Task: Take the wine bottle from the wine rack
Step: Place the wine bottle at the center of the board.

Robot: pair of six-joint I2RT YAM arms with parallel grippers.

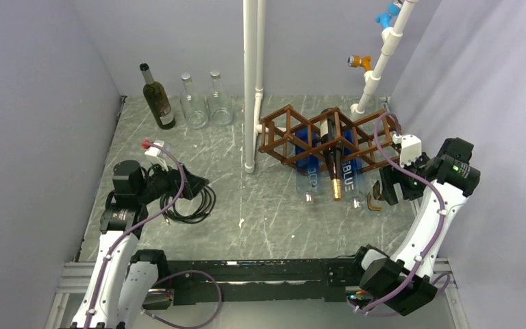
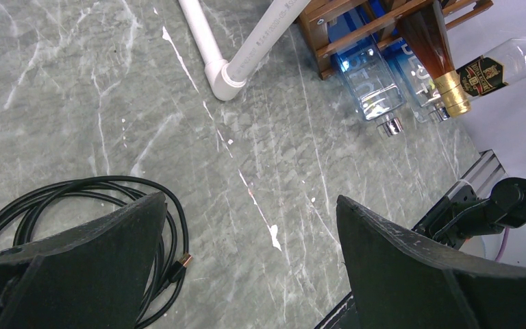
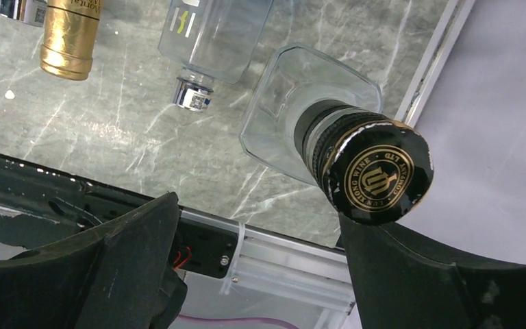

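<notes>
**Right jaws parted at a black-capped bottle beside the rack**

Black fingers of the right gripper (image 3: 257,212) are seen spread wide, with nothing clamped between them. The black-capped wine bottle (image 3: 377,171), of clear glass, is seen just beyond one fingertip, cap towards the camera; whether it touches that finger cannot be told. It is out of the wine rack (image 1: 263,136), which stands further ahead of these jaws. A dark bottle (image 1: 332,161) with a gold foil neck and blue-labelled clear bottles (image 1: 310,171) are lodged in the rack, necks pointing towards the arms.

The left gripper (image 2: 252,202) is held fully open and empty over bare surface, with a coiled black cable (image 2: 96,181) lying under one finger.

The table (image 1: 246,199) is topped in grey stone pattern with white veins and is edged by a metal rail (image 3: 294,274) below the right jaws. Pale lavender walls (image 1: 41,103) enclose it on three sides. A white pipe (image 1: 250,82) rises well ahead of both jaws, and three upright bottles (image 1: 192,103) are grouped far beyond the left jaws.
</notes>
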